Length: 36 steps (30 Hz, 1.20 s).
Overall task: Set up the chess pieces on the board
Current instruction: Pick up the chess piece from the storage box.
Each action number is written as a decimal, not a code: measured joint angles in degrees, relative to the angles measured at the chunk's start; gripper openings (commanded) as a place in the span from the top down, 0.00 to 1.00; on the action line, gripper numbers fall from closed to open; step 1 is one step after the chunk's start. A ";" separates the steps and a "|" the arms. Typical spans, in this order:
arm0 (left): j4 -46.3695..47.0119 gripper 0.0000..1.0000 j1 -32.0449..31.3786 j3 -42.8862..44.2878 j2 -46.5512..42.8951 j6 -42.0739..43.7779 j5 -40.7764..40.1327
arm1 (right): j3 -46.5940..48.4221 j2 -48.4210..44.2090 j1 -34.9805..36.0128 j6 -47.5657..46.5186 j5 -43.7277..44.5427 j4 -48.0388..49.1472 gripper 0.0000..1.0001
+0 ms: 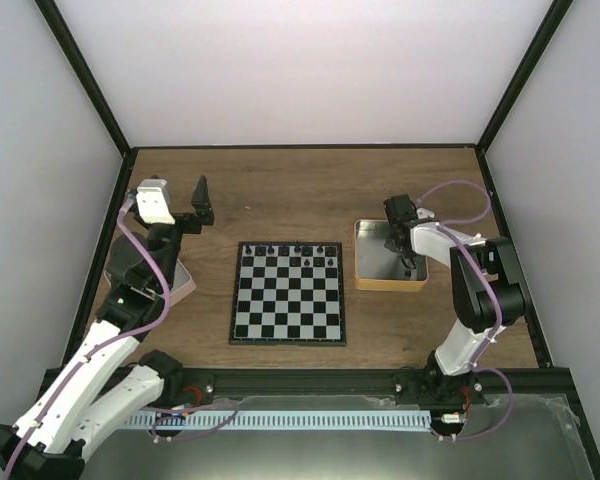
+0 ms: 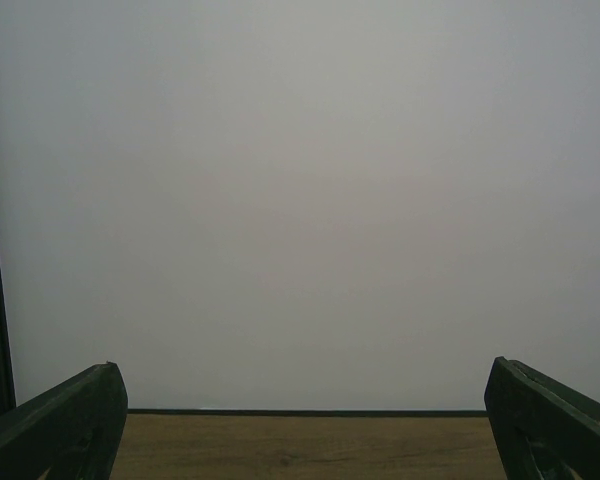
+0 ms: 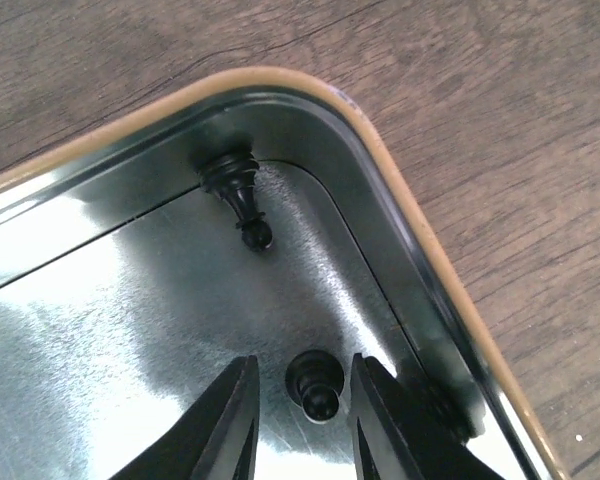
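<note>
Chess pieces (image 1: pixel 270 247) are partly out: a handful stand on the far rows of the board (image 1: pixel 287 300), which lies flat mid-counter, and at least two more sit in the tin (image 1: pixel 390 286) to its right. On the left, my left fingers (image 2: pixel 60 430) are spread wide with nothing between them, lifted off the counter (image 2: pixel 310 445) and aimed at the back wall, well away from everything. On the right, my right fingers (image 3: pixel 215 430) are down in the tin's corner, set narrow on either side of one small piece (image 3: pixel 315 385). A sliver of metal floor shows on each side of it, so I judge they haven't pinched it yet. That piece shows me its round head almost end-on, so its long axis runs roughly toward the wrist camera; I can't tell if it stands true or leans. To pick it well I'd centre it, pinch low on the stem under the head, squeeze gently so it doesn't squirt away on the slick metal, and lift straight up clear of the rim. The spare piece (image 3: pixel 235 195) lies on its side, base against the tin wall, head pointing in toward my fingers; I'd keep off it.
</note>
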 measured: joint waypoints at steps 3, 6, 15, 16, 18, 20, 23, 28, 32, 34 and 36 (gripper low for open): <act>0.00 0.00 0.00 0.00 0.02 0.00 0.00 | 0.20 0.61 -0.22 -0.39 0.15 0.15 0.80; 0.00 0.00 0.00 0.00 0.24 0.00 0.02 | 0.28 0.63 -0.59 -0.83 0.28 0.55 0.86; 0.00 0.00 0.00 0.00 0.33 0.00 0.02 | 0.31 0.39 -0.74 -2.99 -0.50 1.46 0.97; 0.00 0.00 0.00 0.00 0.31 -0.02 0.02 | 0.31 0.11 -0.74 -3.23 -0.94 1.46 0.98; -0.02 0.00 0.00 0.00 0.33 0.00 0.02 | 0.31 -0.87 -0.74 -3.65 -1.84 1.46 0.99; 0.00 0.00 0.00 0.00 0.31 -0.02 0.02 | 0.31 -2.32 -0.72 -3.98 -2.91 1.36 0.99; 0.00 0.00 0.00 0.00 0.28 0.00 0.02 | 0.31 -4.96 0.11 -4.13 -4.55 1.07 0.99; 0.00 0.00 0.00 0.00 0.20 -0.02 0.02 | 0.61 -9.18 4.04 -4.17 -7.32 0.33 0.99; -0.02 0.00 0.00 0.00 0.17 0.00 0.02 | 1.90 -12.17 9.94 -3.52 -9.81 -0.15 0.99; 0.00 0.00 0.00 0.00 0.15 0.00 0.04 | 3.08 -12.94 13.44 -2.97 -10.86 0.07 0.99; 0.00 0.00 0.00 0.00 0.15 -0.02 0.04 | 4.55 -13.09 17.44 -2.49 -11.82 0.57 0.99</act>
